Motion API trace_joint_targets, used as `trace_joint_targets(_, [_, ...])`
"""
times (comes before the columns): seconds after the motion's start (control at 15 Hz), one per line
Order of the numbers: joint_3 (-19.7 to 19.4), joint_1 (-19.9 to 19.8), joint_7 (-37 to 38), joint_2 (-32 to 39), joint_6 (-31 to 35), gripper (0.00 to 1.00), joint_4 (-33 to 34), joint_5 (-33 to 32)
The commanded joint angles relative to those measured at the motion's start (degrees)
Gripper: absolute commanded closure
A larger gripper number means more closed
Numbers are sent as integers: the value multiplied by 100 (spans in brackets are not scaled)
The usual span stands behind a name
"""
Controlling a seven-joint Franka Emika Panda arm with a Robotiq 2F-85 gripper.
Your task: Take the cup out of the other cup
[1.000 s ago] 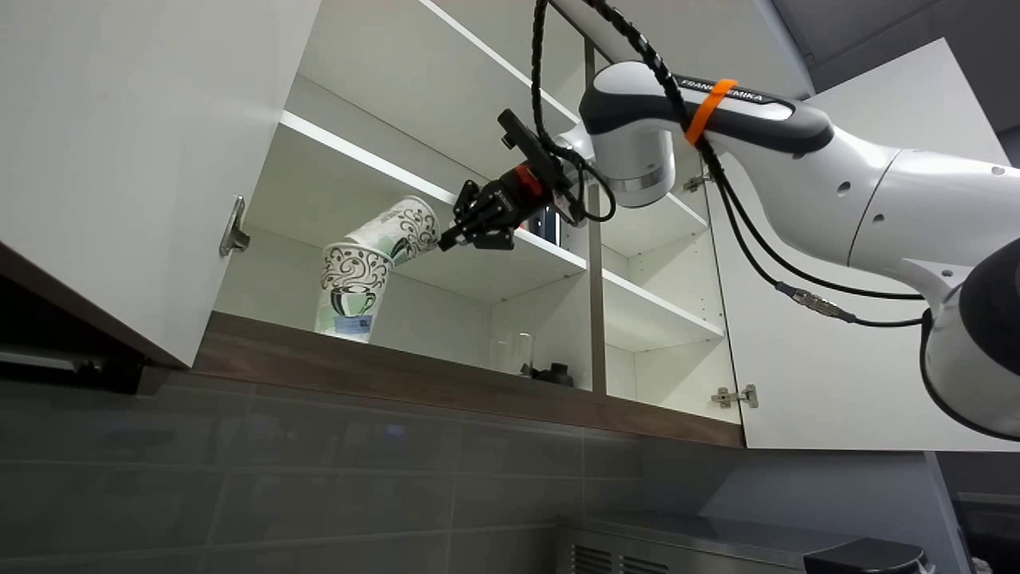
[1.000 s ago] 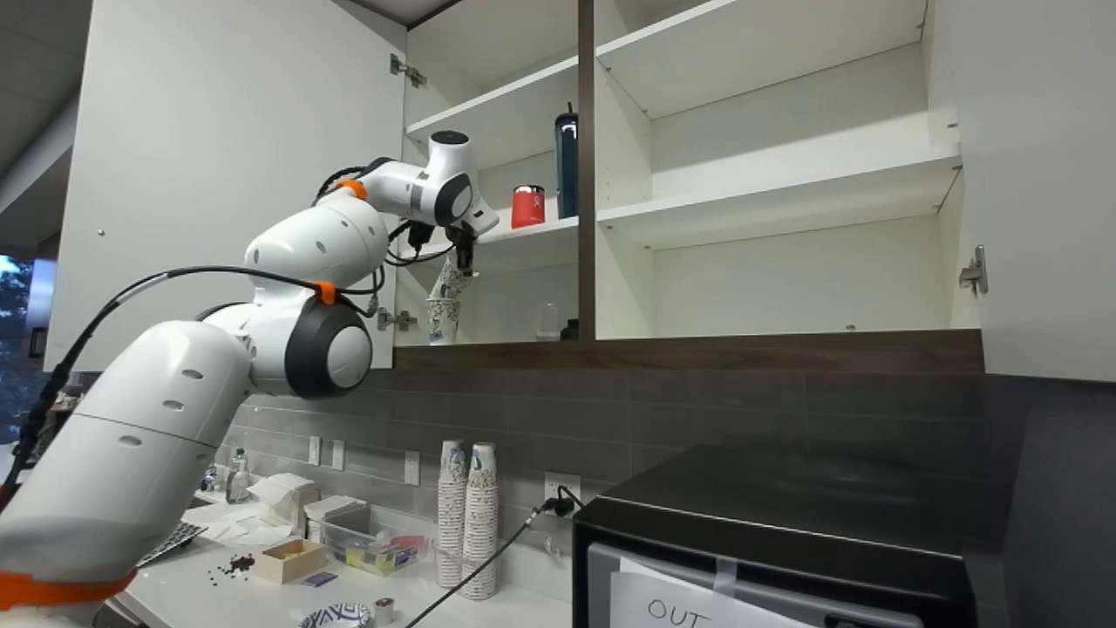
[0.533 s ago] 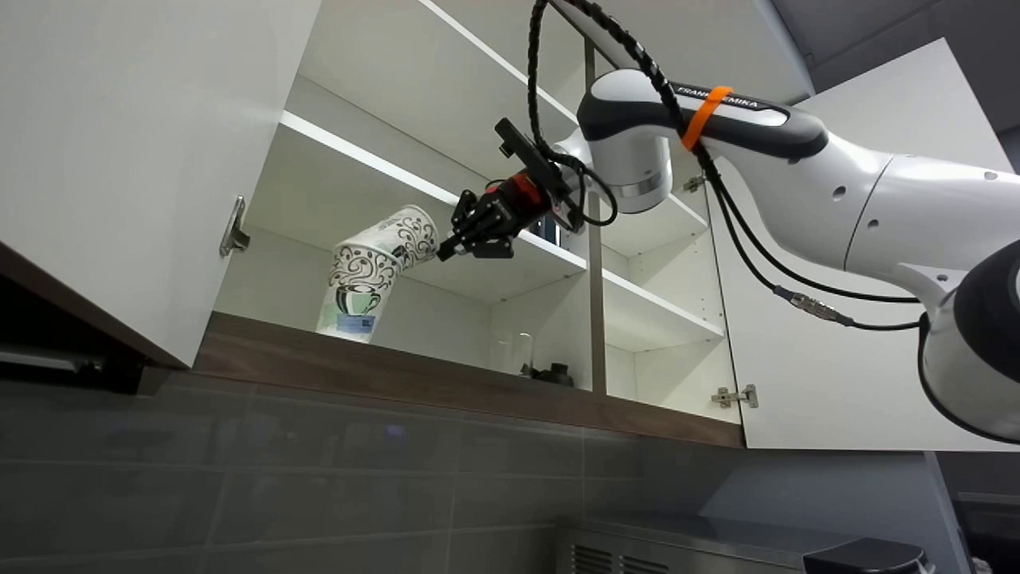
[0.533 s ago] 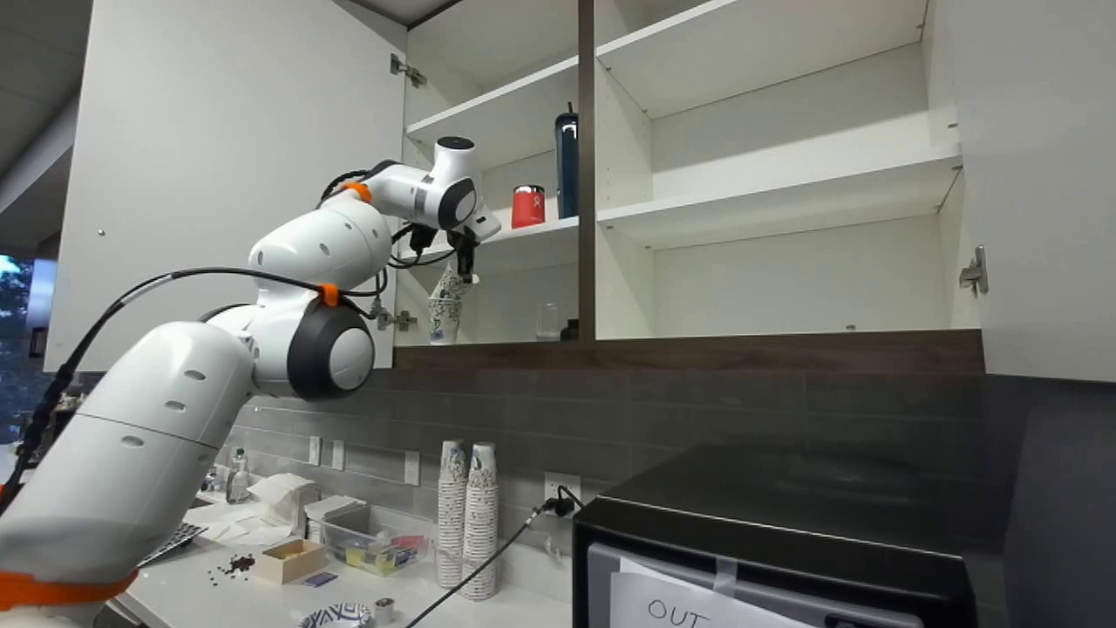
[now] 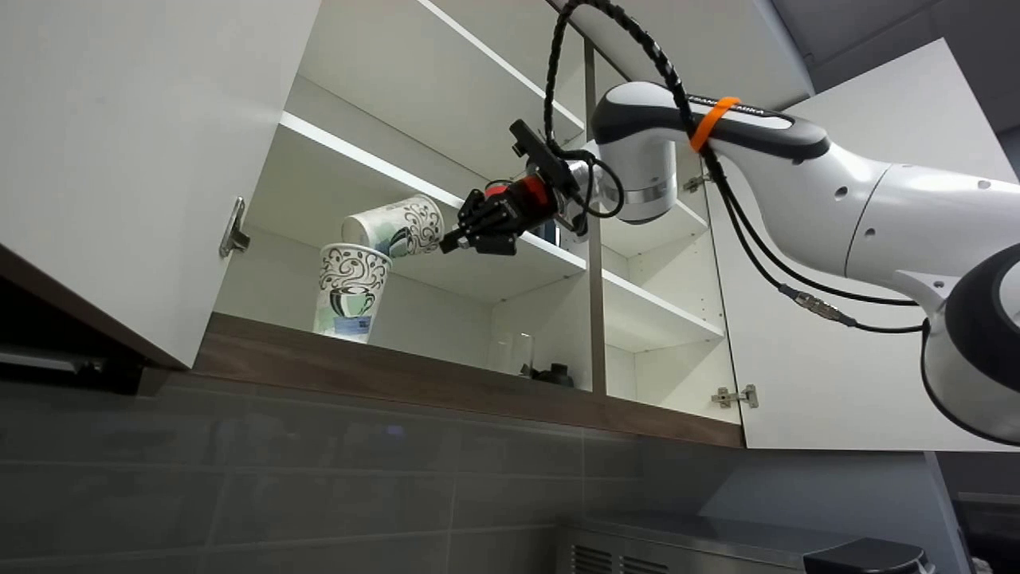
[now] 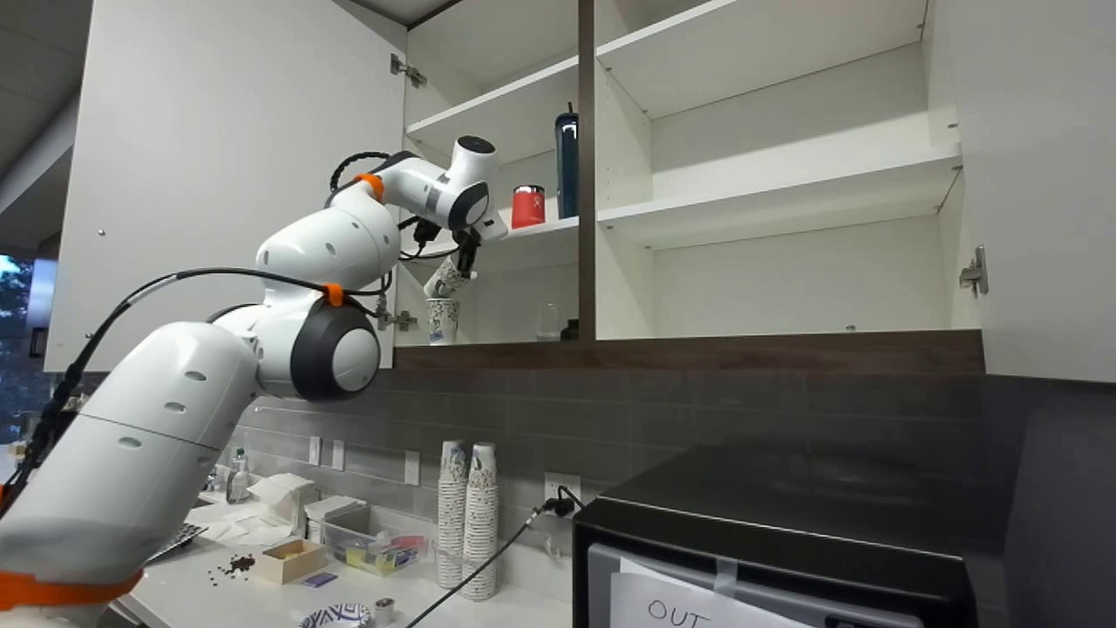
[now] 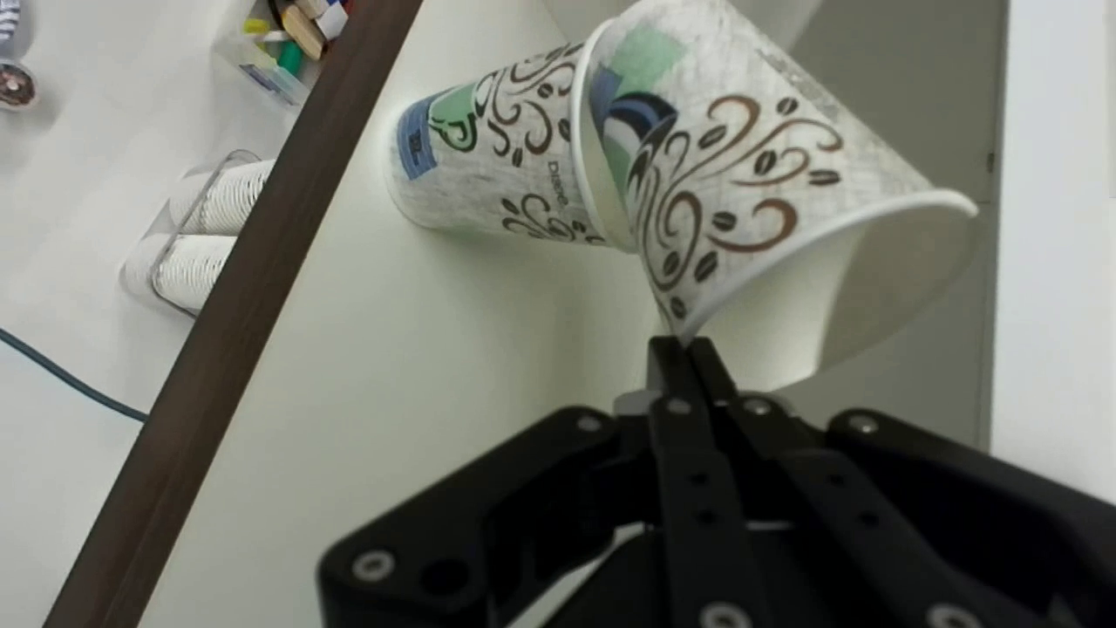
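The cup, white with a swirl pattern, is held tilted almost onto its side above the other cup; it also shows in the wrist view. Its base lies over the other cup's rim; I cannot tell whether they touch. The other cup stands upright on the cabinet floor near the front edge, and shows in the wrist view with part of its mouth hidden behind the held cup. My gripper is shut on the rim of the held cup, and shows in an exterior view.
A shelf runs just above the cups, with a red cup and dark tall bottle on it. The open cabinet door stands beside the cups. The brown front edge borders the cabinet floor. A clear glass stands further along.
The held cup has come up out of the other cup's mouth and tilted nearer to level. The other cup leaned half a second ago and now stands upright. The gripper has turned slightly.
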Motion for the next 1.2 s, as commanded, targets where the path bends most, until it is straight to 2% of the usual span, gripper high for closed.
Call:
trace_joint_targets(0.0, [37,-297,209,153,148,99,-67,468])
trace_joint_targets(0.67, [135,-873,97,171,-363,99,-268,1789])
trace_joint_targets(0.87, [76,-890,62,139,-477,99,-300,1771])
trace_joint_targets(1.13, [-61,-786,-286,44,-439,99,-340,1394])
